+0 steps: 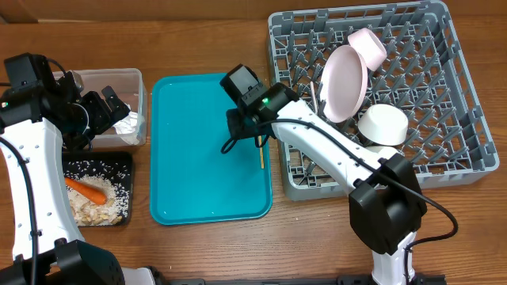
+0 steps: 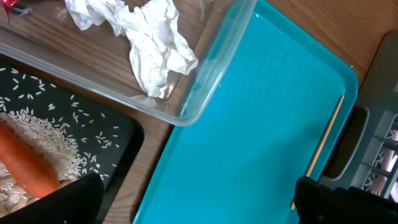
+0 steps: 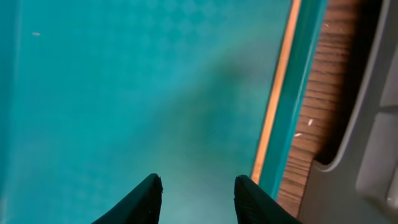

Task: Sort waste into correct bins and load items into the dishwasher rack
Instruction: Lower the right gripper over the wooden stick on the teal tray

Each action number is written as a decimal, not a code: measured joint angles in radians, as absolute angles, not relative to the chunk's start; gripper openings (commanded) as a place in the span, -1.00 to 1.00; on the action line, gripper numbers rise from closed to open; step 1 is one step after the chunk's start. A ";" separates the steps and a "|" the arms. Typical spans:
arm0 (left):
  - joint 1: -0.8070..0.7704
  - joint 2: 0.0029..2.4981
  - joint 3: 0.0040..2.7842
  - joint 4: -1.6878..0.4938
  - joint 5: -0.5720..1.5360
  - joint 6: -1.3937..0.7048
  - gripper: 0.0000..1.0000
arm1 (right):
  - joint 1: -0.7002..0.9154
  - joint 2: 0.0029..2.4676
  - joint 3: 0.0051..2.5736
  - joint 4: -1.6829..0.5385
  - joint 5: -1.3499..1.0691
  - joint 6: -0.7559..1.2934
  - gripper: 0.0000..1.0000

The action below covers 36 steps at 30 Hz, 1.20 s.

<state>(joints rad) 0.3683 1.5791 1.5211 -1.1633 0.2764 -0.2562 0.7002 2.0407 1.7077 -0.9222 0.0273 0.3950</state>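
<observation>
A thin tan chopstick (image 1: 261, 153) lies along the right inner edge of the teal tray (image 1: 198, 190); it also shows in the right wrist view (image 3: 277, 93) and the left wrist view (image 2: 324, 142). My right gripper (image 3: 198, 186) is open and empty, low over the tray just left of the chopstick (image 1: 238, 131). My left gripper (image 1: 107, 107) is open and empty over the clear tub (image 1: 139, 79), which holds crumpled white tissues (image 2: 152, 43). The black tray (image 1: 127, 162) holds a carrot (image 1: 85, 190), rice (image 2: 43, 140) and scraps. The grey rack (image 1: 467, 103) holds a pink plate (image 1: 343, 83), a pink bowl (image 1: 368, 46) and a white bowl (image 1: 384, 125).
The teal tray sits between the bins on the left and the rack on the right. A strip of wooden table (image 3: 317, 106) with a few rice grains separates the tray's right rim from the rack's wall (image 3: 367, 124). A red wrapper corner (image 2: 9, 7) shows in the tub.
</observation>
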 measured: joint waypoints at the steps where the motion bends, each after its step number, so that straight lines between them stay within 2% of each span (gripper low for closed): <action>1: 0.368 1.579 1.521 -1.163 0.276 -0.257 1.00 | 0.700 2.043 1.698 -0.909 0.034 0.400 -0.17; 8: 0.368 1.579 1.521 -1.163 0.276 -0.256 1.00 | 0.700 2.087 1.655 -0.832 0.077 0.427 -0.26; 36: 0.368 1.579 1.521 -1.163 0.276 -0.256 1.00 | 0.700 2.185 1.636 -0.797 0.225 0.494 -0.24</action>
